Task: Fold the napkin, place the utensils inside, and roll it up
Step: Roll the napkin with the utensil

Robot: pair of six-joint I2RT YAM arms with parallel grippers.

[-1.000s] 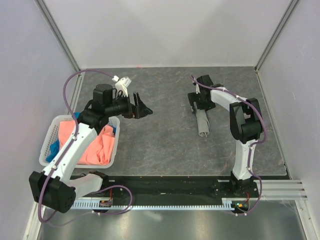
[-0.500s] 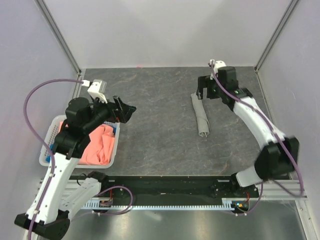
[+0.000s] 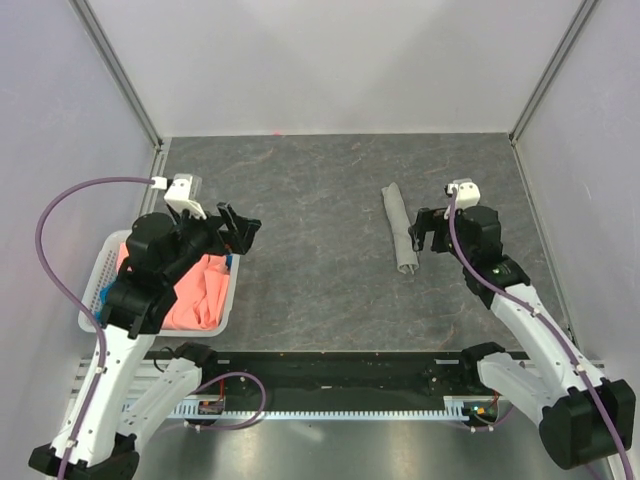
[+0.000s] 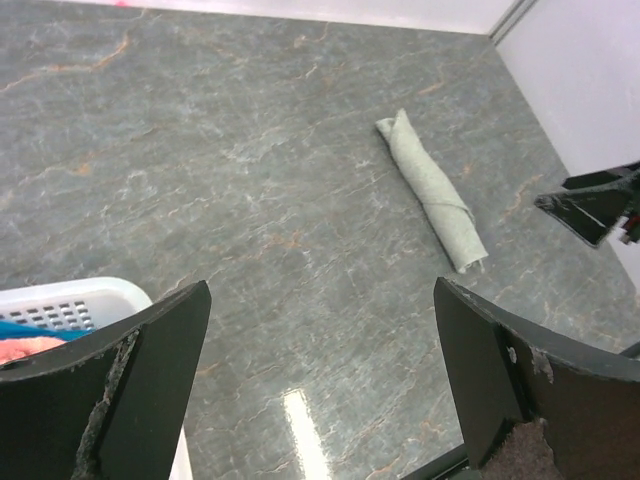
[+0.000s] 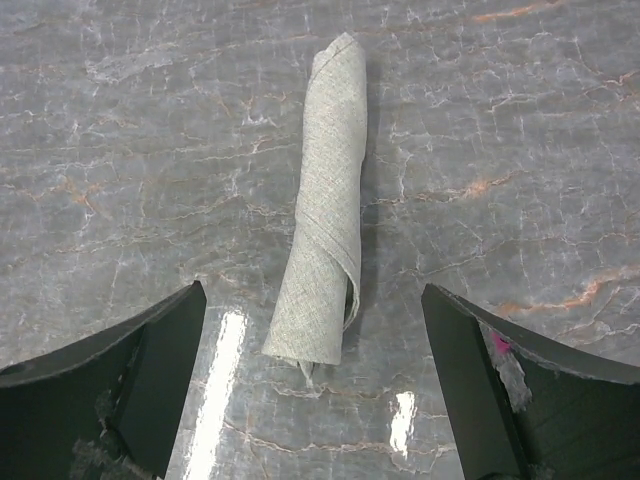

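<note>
The light grey napkin (image 3: 401,231) lies rolled into a tight tube on the dark marbled table, right of centre, and shows again in the left wrist view (image 4: 432,188) and the right wrist view (image 5: 326,210). The utensils are out of view. My right gripper (image 3: 421,231) hovers just right of the roll's near end, open, with nothing between its fingers (image 5: 312,288). My left gripper (image 3: 238,228) hangs open and empty far to the left beside the basket, its fingers spread wide (image 4: 320,290).
A white basket (image 3: 95,300) at the table's left edge holds a coral-orange cloth (image 3: 195,295) and a blue cloth (image 3: 104,296); its corner shows in the left wrist view (image 4: 70,300). Pale walls enclose the table on three sides.
The right gripper has risen up and away from the roll. The left arm has drawn back toward the basket. Both grippers opened wider.
</note>
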